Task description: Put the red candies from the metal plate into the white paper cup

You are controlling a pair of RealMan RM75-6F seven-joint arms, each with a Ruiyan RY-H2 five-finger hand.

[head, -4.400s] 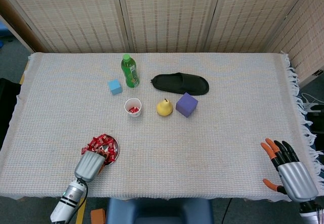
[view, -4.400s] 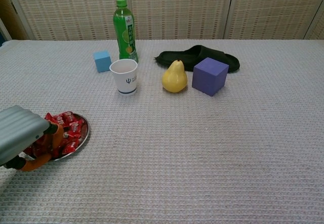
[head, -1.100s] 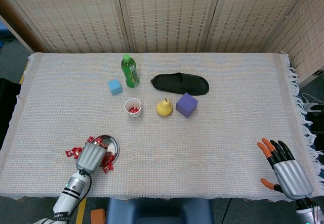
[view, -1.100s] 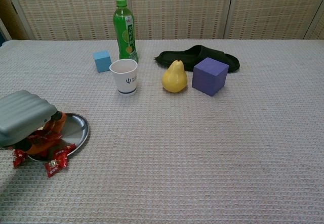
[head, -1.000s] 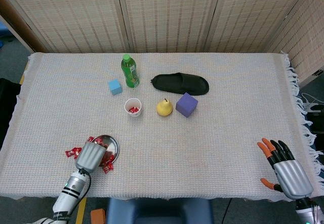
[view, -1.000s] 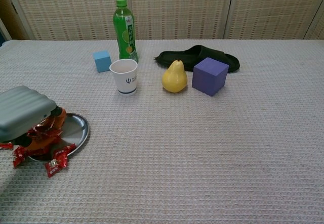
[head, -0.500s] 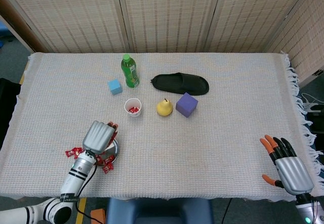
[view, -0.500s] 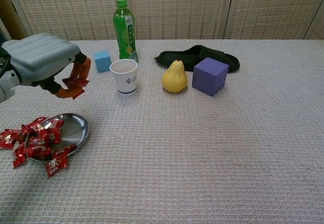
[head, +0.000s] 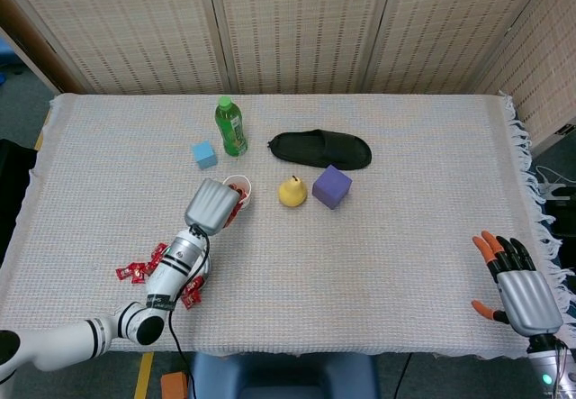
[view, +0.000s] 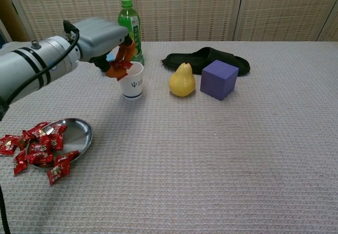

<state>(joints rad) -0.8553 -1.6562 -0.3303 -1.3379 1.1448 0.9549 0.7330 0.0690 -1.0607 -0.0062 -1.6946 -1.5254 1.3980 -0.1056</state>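
The left hand [view: 108, 38] is hovering just over the near-left rim of the white paper cup [view: 130, 80], and its fingers are pinching a red candy [view: 118, 68] at the cup's mouth; to do this step well, I think the hand should be moving a little further over the middle of the cup before the fingers are opening, because the candy is hanging at the rim and could be falling outside; the cup is light and a touch on its rim may be tipping it. The right hand [head: 522, 289] is resting far to the right of the cup, holding nothing, with fingers spread. The metal plate [view: 78, 136] is lying well to the near-left of the cup; the other red candies [view: 38, 146] are partly on it and partly spilling onto the cloth beside it.
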